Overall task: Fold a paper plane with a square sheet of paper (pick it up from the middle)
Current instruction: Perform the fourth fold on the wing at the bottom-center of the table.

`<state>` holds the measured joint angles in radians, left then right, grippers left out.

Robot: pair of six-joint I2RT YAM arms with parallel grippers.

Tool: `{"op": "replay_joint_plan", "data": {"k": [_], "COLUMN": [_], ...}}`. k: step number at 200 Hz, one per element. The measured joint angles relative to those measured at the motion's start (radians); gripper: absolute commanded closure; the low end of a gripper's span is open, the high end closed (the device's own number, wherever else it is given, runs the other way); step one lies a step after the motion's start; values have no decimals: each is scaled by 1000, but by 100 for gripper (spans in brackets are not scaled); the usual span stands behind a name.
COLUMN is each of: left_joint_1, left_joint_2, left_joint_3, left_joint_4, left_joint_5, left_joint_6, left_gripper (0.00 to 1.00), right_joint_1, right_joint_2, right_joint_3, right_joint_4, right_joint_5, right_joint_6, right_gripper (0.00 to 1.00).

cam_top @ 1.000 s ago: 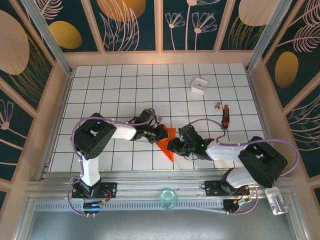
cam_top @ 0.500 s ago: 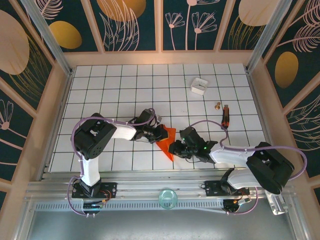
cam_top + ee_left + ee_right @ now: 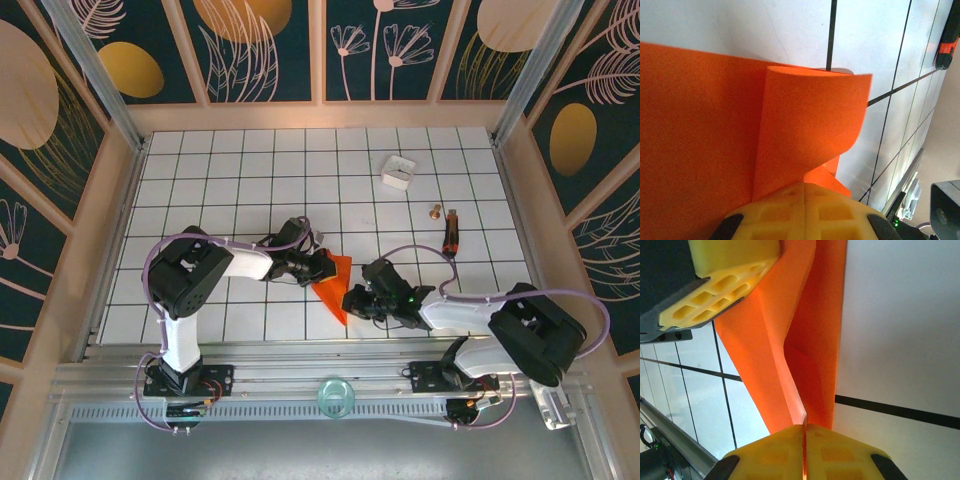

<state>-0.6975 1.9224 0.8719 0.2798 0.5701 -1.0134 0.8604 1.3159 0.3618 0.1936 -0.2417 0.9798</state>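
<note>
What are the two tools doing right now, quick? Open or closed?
Left tool: closed, pinching the orange paper.
Right tool: closed, pinching the same paper.

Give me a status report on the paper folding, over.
Left gripper, right gripper both shut on paper. Paper part-folded, flap curled up. White box far off.

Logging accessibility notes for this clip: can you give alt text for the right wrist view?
Folded orange-red paper is pinched at its lower end between the right arm's shut yellow jaws, and runs up to the left arm's yellow jaws at top left, over a white table with black grid lines.
</note>
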Motion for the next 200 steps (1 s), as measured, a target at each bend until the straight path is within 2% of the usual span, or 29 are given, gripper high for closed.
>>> {"op": "replay_joint_plan", "data": {"k": [41, 98, 156, 200], "left_joint_1": [0, 2, 2, 2], "left_joint_2": [0, 1, 1, 1], "left_joint_3": [0, 0, 0, 0], "left_joint_4": [0, 0, 0, 0], "left_joint_5": [2, 3, 3, 3], "left_joint_6": [0, 0, 0, 1], "left_gripper": [99, 99, 99, 99], "right_joint_1": [0, 0, 0, 2], "right_joint_2": [30, 20, -121, -187], "right_joint_3": [-5, -15, -13, 23], "right_joint_4": [37, 38, -81, -150], "right_joint_5": [-17, -18, -12, 1], "right_joint_6": [3, -1, -37, -84], "right_gripper": [92, 82, 74, 78]}}
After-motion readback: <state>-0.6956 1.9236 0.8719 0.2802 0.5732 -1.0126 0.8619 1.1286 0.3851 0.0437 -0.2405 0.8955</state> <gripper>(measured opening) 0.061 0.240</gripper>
